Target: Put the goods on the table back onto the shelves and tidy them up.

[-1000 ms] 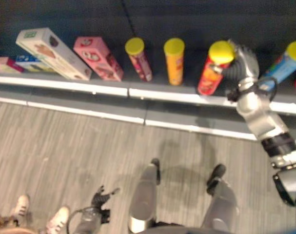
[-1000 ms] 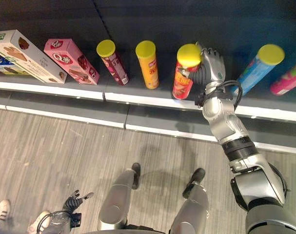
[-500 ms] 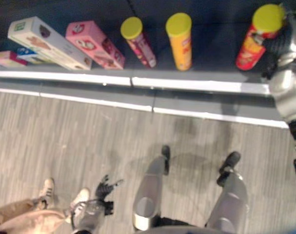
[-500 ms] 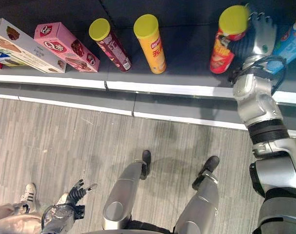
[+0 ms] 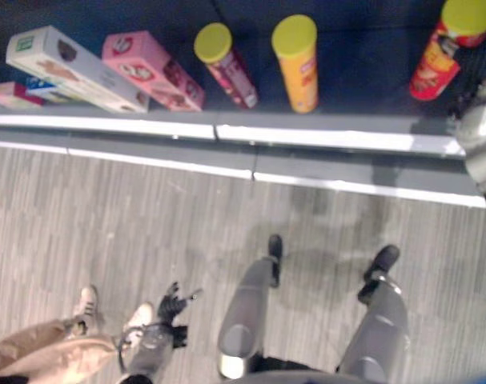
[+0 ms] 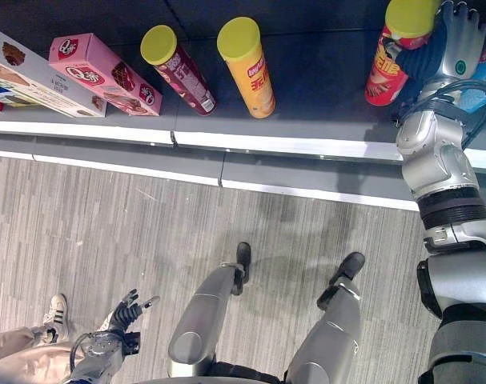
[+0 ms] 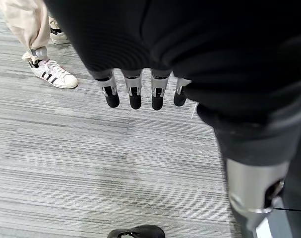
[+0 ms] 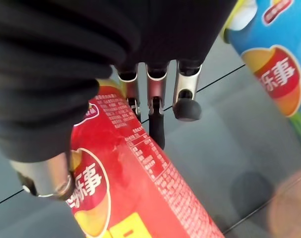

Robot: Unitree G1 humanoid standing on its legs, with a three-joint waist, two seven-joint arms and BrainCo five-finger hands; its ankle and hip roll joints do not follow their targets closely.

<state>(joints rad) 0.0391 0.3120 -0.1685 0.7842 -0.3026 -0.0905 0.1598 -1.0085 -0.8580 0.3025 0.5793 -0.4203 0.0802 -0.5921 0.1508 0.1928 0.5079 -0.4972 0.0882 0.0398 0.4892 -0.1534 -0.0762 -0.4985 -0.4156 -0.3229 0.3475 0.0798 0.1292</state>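
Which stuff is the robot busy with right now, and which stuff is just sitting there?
Busy with:
- red can, on the shelf
- right hand, beside that can, fingers straight

Just sitting there:
- orange can
- dark red can
- pink box
- white box
- blue can
- left hand, low by the floor
- a person's shoes

Red crisp tube (image 6: 391,50) — yellow lid, upright on shelf (image 6: 323,76)

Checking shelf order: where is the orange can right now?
The orange can stands on the dark shelf, between the maroon can on its left and the red can on its right.
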